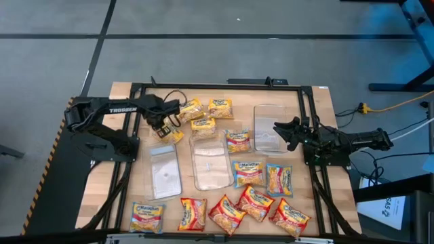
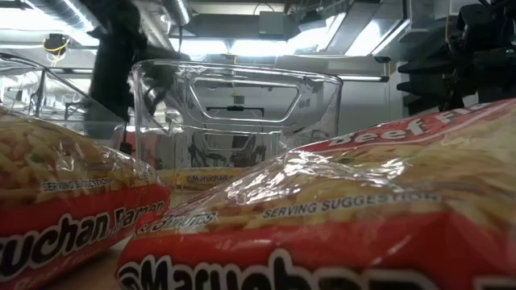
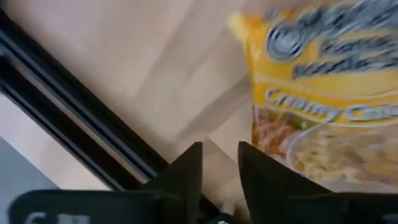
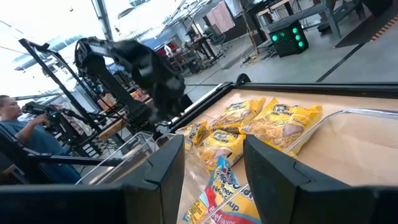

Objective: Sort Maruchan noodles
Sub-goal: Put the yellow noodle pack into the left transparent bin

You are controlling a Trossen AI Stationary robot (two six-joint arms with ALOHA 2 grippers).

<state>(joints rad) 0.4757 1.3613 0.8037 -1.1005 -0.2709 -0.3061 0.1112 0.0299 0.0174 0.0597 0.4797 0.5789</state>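
Several Maruchan packets lie flat on the wooden table. Three yellow ones (image 1: 203, 115) lie in a group near the far edge. Blue-edged ones (image 1: 247, 171) sit in the middle, and red-orange ones (image 1: 227, 213) run along the near edge. My left gripper (image 1: 163, 127) hovers over the far left part, its fingers a narrow gap apart (image 3: 221, 165) with bare wood between them. A yellow packet (image 3: 317, 93) lies just beside one finger, seen also in the high view (image 1: 175, 134). My right gripper (image 1: 285, 130) is open (image 4: 214, 168) at the right edge of the right clear tray (image 1: 270, 127). My left gripper has nothing between its fingers. The yellow packet's edge (image 3: 264, 143) runs close behind one finger (image 3: 249, 162), and I cannot tell whether they touch.
Two more clear trays lie left of centre (image 1: 165, 169) and at centre (image 1: 210, 161). A black frame rail (image 1: 217, 86) borders the table. Bare wood shows at the far left corner (image 1: 125, 91). A person (image 4: 15, 124) sits beyond the table.
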